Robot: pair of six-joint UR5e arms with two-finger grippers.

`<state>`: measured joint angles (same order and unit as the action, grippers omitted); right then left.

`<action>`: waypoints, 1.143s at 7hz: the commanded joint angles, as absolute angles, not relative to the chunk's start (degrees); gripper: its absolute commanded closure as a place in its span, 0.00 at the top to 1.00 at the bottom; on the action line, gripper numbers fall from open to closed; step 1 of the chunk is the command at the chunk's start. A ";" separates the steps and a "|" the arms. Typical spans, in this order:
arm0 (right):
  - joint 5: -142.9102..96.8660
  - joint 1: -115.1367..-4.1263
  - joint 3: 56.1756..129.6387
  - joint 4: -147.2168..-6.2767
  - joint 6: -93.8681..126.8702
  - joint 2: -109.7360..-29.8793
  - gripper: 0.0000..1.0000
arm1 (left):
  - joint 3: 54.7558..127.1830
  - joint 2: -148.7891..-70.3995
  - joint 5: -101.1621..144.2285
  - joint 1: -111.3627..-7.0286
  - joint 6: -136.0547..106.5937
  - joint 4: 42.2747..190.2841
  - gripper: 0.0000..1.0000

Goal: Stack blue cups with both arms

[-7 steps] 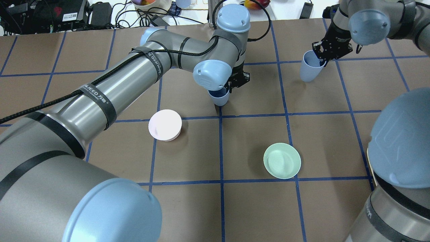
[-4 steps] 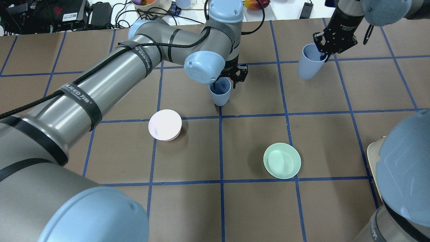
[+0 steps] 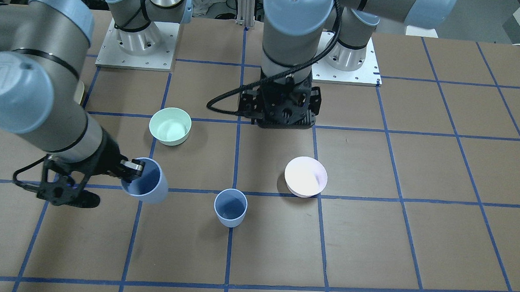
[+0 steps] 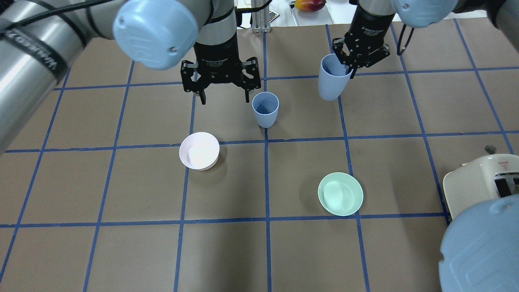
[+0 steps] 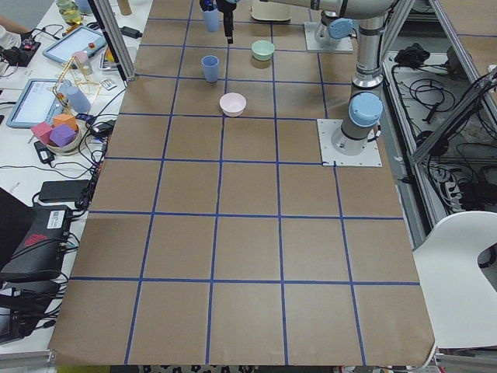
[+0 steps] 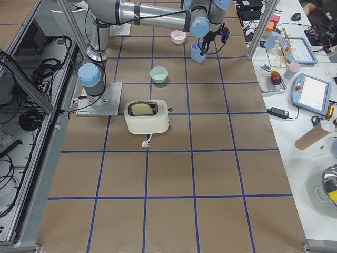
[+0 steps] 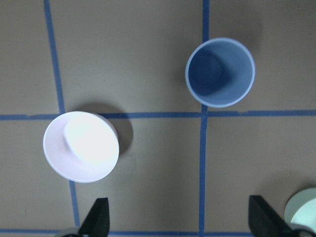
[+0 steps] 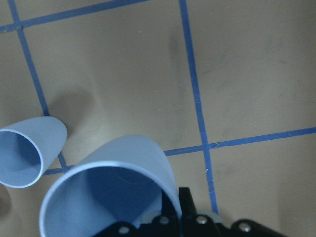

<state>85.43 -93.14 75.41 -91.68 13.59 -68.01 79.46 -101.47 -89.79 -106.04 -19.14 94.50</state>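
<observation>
One blue cup (image 4: 265, 108) stands upright and free on the table; it also shows in the front view (image 3: 230, 207) and the left wrist view (image 7: 220, 72). My left gripper (image 4: 224, 97) is open and empty, raised up and to the left of this cup. Its fingertips (image 7: 98, 217) frame the bottom of the left wrist view. My right gripper (image 4: 348, 69) is shut on the rim of the second blue cup (image 4: 333, 79) and holds it tilted above the table, to the right of the standing cup. The held cup fills the right wrist view (image 8: 108, 197), with the standing cup (image 8: 27, 148) at the left.
A pale pink bowl (image 4: 199, 150) sits near the standing cup on the left. A mint-green bowl (image 4: 340, 194) sits nearer the robot on the right. A cream toaster (image 4: 478, 182) stands at the right edge by the right arm's base.
My left gripper has let go of the standing cup, risen and pulled away to the left. My right gripper has carried its cup leftward toward the standing cup.
</observation>
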 commanded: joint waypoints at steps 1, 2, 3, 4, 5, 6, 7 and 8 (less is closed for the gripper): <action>85.34 -101.30 75.41 -92.37 24.48 -68.12 0.00 | 89.51 -92.06 -89.91 -101.97 -18.55 89.87 1.00; 85.25 -103.60 75.50 -93.33 26.70 -67.77 0.00 | 91.91 -90.80 -93.83 -99.17 -15.15 88.08 1.00; 85.25 -104.23 75.59 -95.52 27.59 -67.24 0.00 | 91.15 -89.83 -93.78 -95.40 -4.33 87.98 1.00; 85.25 -104.33 75.59 -98.15 27.60 -66.19 0.00 | 89.92 -88.69 -92.91 -91.10 -1.00 88.15 1.00; 85.25 -104.41 75.59 -100.61 27.60 -65.57 0.00 | 88.26 -88.86 -89.68 -87.84 -0.97 88.15 1.00; 85.25 -104.41 75.93 -101.59 27.60 -64.96 0.00 | 87.46 -89.38 -89.47 -87.19 -0.97 88.24 1.00; 85.25 -104.76 75.94 -101.60 27.60 -64.43 0.00 | 87.63 -89.73 -89.73 -87.45 -0.97 88.24 1.00; 84.30 -104.77 75.94 -101.60 27.68 -63.81 0.00 | 87.54 -89.91 -89.65 -87.54 -0.97 88.16 1.00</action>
<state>85.00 -104.65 75.89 -101.39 27.62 -64.53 87.70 -89.63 -89.76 -87.61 -1.03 88.22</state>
